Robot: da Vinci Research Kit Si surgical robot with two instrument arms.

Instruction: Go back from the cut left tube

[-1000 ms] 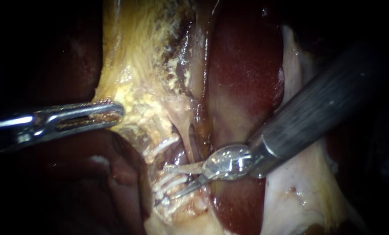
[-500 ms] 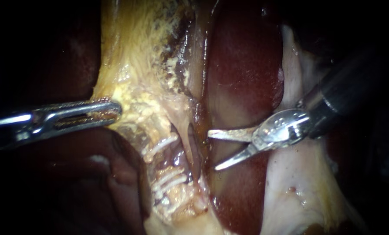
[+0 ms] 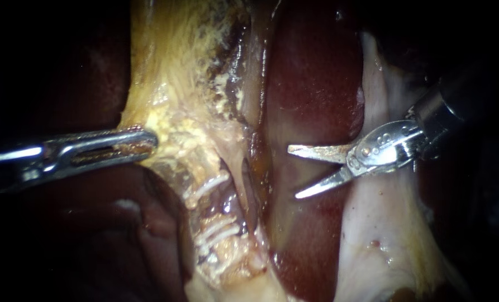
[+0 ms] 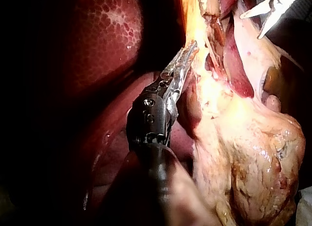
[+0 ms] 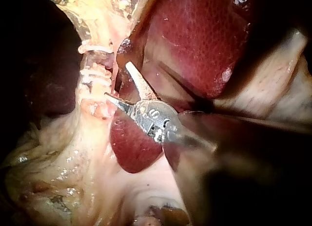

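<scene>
From the left, the left instrument (image 3: 147, 144) reaches in level, and its jaws are closed together on the edge of the yellow fatty tissue (image 3: 171, 100). In the left wrist view the same jaws (image 4: 187, 52) seem to pinch that tissue from two sides, though glare makes the contact hard to judge.

Just beyond the jaws, towards the middle, the left tube (image 3: 222, 206) runs down through the fatty tissue. It lies parted, with a dark red gap between an upper group of white clips (image 3: 207, 187) and a lower group (image 3: 218, 234). A thin pale strand lies just beside it on the right.

Further right sits the dark red liver (image 3: 316, 84). The right instrument (image 3: 293, 172) comes in from the upper right, and its two slim blades stand apart with nothing between them. They hang over the liver, clear of the tube and its clips. The right wrist view shows the blades (image 5: 118, 80) pointing towards the clips (image 5: 93, 79) without touching them. Pale tissue (image 3: 372, 240) lies under the instrument's hinge.
</scene>
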